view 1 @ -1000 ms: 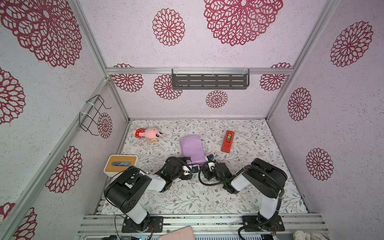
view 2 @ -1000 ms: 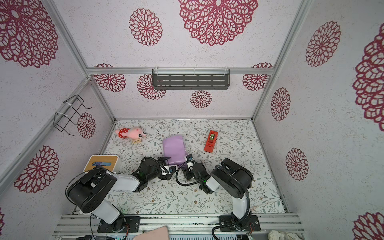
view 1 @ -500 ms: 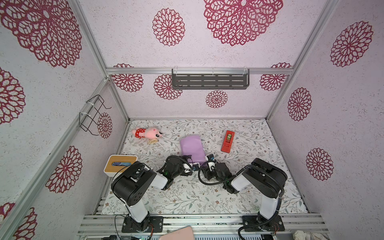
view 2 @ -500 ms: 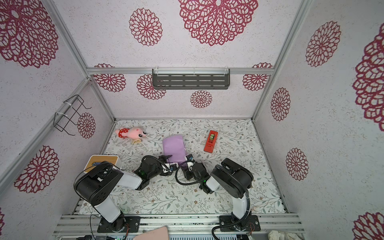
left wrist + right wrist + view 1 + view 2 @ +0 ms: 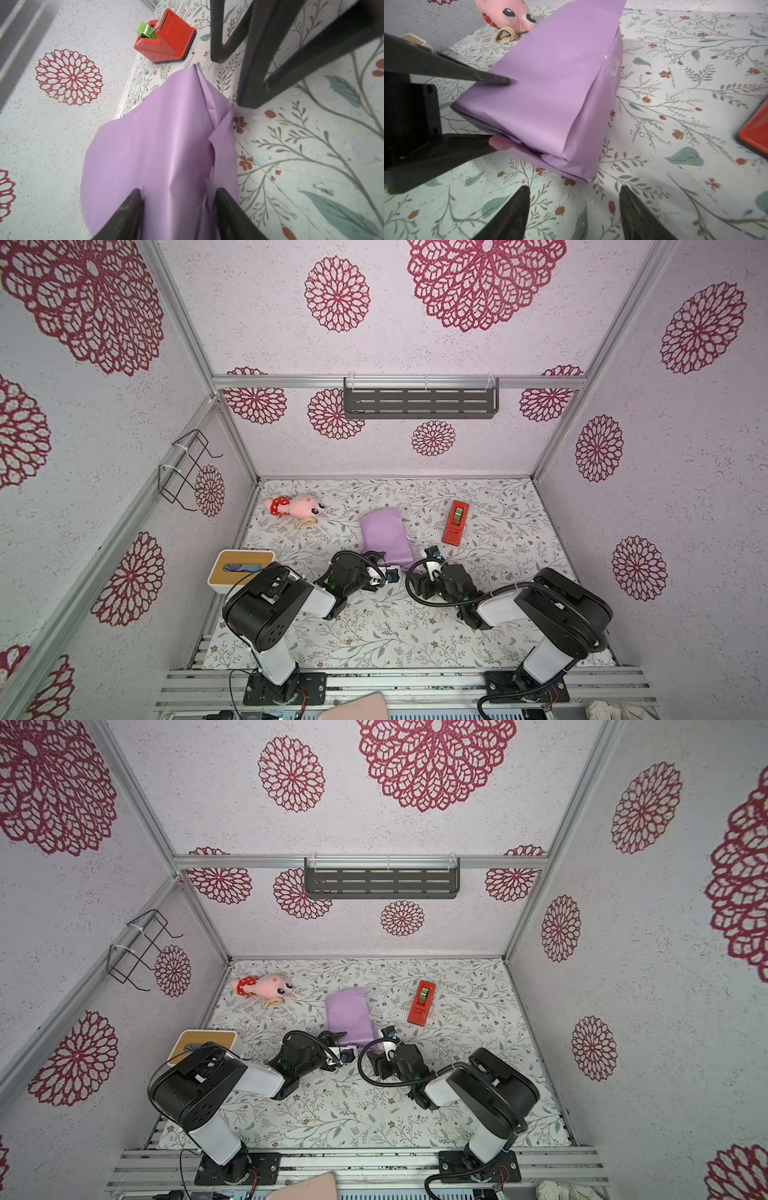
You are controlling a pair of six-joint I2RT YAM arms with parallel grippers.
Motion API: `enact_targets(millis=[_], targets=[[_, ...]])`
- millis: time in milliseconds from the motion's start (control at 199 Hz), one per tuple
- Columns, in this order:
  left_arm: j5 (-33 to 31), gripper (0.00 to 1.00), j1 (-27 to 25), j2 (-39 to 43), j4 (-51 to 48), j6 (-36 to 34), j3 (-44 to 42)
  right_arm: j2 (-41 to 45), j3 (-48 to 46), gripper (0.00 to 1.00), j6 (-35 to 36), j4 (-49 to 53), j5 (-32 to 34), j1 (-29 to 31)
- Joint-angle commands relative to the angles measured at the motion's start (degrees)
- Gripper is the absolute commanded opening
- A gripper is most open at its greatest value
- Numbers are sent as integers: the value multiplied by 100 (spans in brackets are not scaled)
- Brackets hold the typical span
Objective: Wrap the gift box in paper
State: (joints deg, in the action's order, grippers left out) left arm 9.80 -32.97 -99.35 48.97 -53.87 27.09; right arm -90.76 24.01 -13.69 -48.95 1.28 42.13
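Paper [image 5: 550,83], lilac side out, is folded into a box-shaped parcel. It lies lengthwise, near to far, in the middle of the flowered table [image 5: 374,635]. The gift box is fully covered and cannot be seen.

Nearest, both arms reach in from the front rail. The right gripper [image 5: 574,189] hovers low over the table just short of the parcel's near corner. Its fingers are spread, with nothing between them.

The left gripper [image 5: 177,193] straddles the parcel's near end. In the right wrist view one finger [image 5: 492,79] lies on the top face. The other finger sits against the folded end, touching a pale pink flap [image 5: 499,143] that sticks out there. The fingers stand apart with paper between them, but I cannot tell whether they pinch it.

The near end of the parcel is tucked in layered folds. A seam runs along the side facing the tape dispenser [image 5: 456,522], and a patch of clear tape [image 5: 613,64] sits on that side.

A white tissue box with a wooden top [image 5: 241,568] stands at the left edge of the table, beside the left arm. The red tape dispenser lies farther back, to the right of the parcel and apart from it. A pink plush toy [image 5: 297,506] lies at the far left with a small tan ring [image 5: 505,35] just beside it.

Beyond them, a dark slotted shelf [image 5: 419,403] hangs on the back wall and a wire rack [image 5: 187,468] on the left wall.
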Motion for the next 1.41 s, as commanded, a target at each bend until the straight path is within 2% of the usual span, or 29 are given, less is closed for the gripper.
enact_targets(millis=[0, 116, 261, 392, 558, 709, 885, 1403], targets=[[22, 59, 45, 14, -359, -157, 7, 830, 217, 73, -249, 1127, -520, -308], [-41, 59, 43, 30, -422, -203, 7, 1374, 788, 75, -516, 2462, -950, -782], [-119, 59, 44, 23, -534, -281, 16, 1420, 1677, 75, -1333, 3603, -1457, -1669], [-123, 59, 42, 30, -552, -287, 18, 1144, 2409, 72, -2160, 4210, -1681, -2433], [-117, 58, 43, 30, -567, -288, 22, 303, 3497, 67, -2349, 5049, -1777, -2965], [-112, 58, 35, 32, -573, -274, 33, -313, 3911, 61, -2637, 5031, -2256, -3395], [-60, 58, 31, 47, -574, -238, 33, -827, 4187, 56, -2665, 5082, -2599, -3581], [-46, 58, 29, 47, -571, -210, 59, -1551, 4323, 48, -2763, 4795, -3087, -3659]])
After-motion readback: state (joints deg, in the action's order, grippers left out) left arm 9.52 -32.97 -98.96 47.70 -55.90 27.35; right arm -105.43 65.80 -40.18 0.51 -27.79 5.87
